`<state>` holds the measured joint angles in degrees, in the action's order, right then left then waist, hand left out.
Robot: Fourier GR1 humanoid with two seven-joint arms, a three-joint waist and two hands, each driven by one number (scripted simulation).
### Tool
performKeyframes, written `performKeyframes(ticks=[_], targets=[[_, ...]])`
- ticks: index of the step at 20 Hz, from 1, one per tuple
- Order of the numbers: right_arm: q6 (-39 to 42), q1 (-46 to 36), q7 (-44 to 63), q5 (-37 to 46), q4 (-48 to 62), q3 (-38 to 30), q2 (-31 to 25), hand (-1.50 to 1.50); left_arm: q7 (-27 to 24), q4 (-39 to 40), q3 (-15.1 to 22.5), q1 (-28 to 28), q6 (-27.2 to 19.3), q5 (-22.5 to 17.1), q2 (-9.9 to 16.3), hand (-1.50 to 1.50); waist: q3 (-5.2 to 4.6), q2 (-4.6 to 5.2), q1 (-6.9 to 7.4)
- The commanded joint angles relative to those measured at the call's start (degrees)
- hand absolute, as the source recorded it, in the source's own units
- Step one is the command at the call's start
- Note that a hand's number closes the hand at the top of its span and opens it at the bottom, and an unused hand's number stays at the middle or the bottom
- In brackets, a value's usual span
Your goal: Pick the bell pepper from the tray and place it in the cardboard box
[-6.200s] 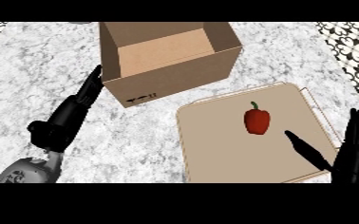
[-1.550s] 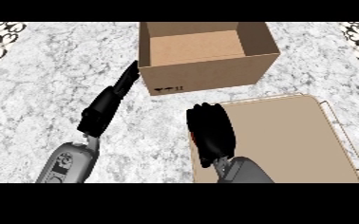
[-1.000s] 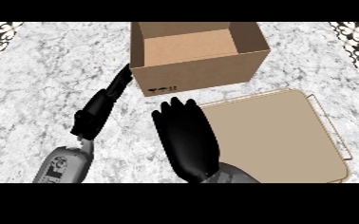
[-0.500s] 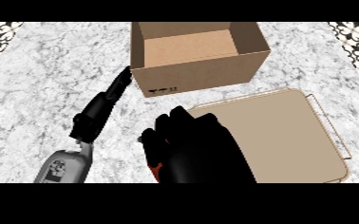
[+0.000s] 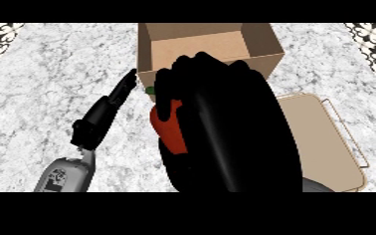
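Your right hand (image 5: 228,129) fills the centre, curled round the bell pepper (image 5: 170,127). Carry step: the cardboard box (image 5: 209,45) waits at twelve o'clock; move there, then release. Left hand (image 5: 106,112), nine o'clock, fingers straight.

Single head view, from robot's head, facing steeply down onto marble counter (image 5: 66,69). No second view, so no shared area. Forearms enter from near edge. Right hand (image 5: 228,129) very close to lens, filling centre and blocking much of frame. Cardboard box (image 5: 213,45) at far centre, tray (image 5: 330,139) at near right, left hand (image 5: 106,112) at left.
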<state>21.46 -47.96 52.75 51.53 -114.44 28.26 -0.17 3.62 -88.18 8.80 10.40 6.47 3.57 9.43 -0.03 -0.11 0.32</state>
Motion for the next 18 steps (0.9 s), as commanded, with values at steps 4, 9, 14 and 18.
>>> performKeyframes(ticks=[4, 9, 14, 18], targets=[[-2.31, -6.42, -4.00, -0.68, 11.47, -9.21, 0.15, 1.50, 2.71, -0.40, -1.07, 1.84, 0.90, -0.33, -0.81, 0.00, 0.01, 0.13, 0.09], [-3.54, -11.03, -7.95, -2.25, 18.42, -15.05, 0.16, 1.50, 0.89, 1.84, -1.80, 1.93, 0.75, 0.95, -1.10, 0.00, 0.01, 0.15, 0.01], [-10.96, -12.83, -13.25, -1.05, 29.58, -17.84, -0.37, 1.50, 0.14, -1.31, -0.76, -0.81, 2.14, 1.07, -0.92, 0.00, 0.01, 0.18, 0.32], [-16.47, -15.61, -18.27, 2.83, 39.89, -18.54, -1.58, 1.50, 1.66, -2.20, -1.48, 0.21, 1.13, 1.27, -1.67, 0.00, 0.01, 0.25, 0.56]])
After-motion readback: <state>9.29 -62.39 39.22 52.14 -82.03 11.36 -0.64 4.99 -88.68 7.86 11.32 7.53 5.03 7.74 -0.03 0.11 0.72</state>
